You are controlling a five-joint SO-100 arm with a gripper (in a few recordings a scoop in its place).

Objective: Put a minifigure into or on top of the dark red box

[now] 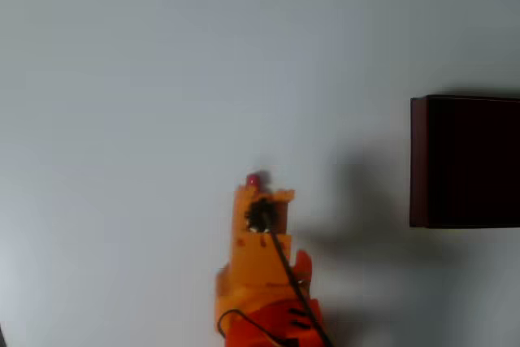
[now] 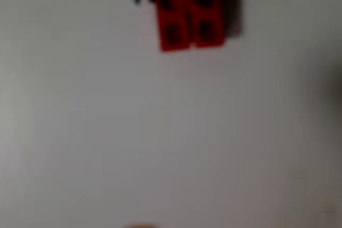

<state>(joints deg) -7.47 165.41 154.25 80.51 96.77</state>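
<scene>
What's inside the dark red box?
The dark red box looks dark, almost black, inside; nothing shows in there. Its right part runs off the overhead picture. The minifigure lies on the table.

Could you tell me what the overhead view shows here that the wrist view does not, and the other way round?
The overhead view alone shows the orange arm and its hand, plus the dark red box at the right edge, well apart from the arm. The wrist view alone gives a blurry close-up of the figure's legs, with dark holes on their backs or soles. Both share the red minifigure and the pale table.
</scene>
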